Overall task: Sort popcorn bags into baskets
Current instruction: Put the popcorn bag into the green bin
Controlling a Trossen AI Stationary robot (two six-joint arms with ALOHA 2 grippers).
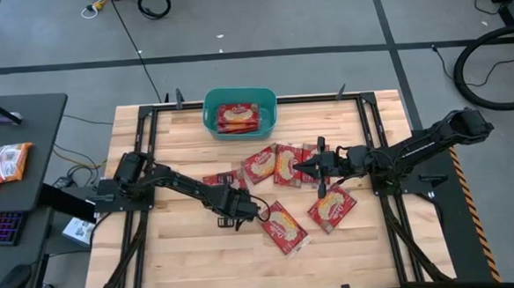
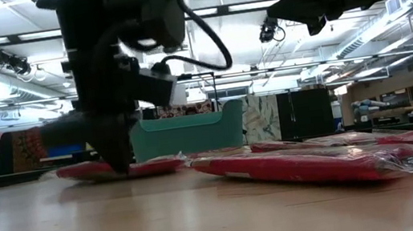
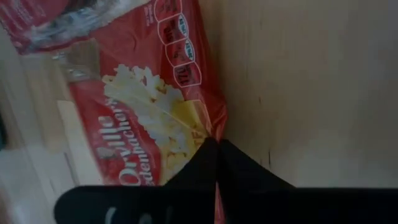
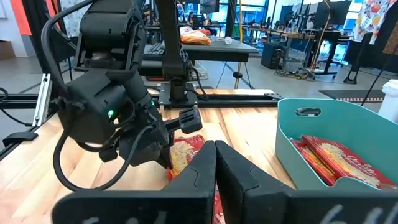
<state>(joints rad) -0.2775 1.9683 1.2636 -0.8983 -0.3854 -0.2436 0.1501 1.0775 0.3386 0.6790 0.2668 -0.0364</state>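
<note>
Left claw [image 1: 245, 208] is pinching shut on the edge of a popcorn bag [image 1: 224, 180] lying flat on the tabletop [image 1: 193, 262]; lift cleanly before carrying to the teal basket [image 1: 268, 102] at the far edge, while right claw [image 1: 312, 164], fingers together and empty, is hovering over the pile.

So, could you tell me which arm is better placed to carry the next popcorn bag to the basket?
Left: its hand is down at table level, shut on a popcorn bag. The right hand hangs shut and empty above the pile, though nearer the basket.

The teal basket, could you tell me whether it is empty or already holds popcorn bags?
Not empty: the teal basket holds at least one red popcorn bag lying flat inside.
</note>
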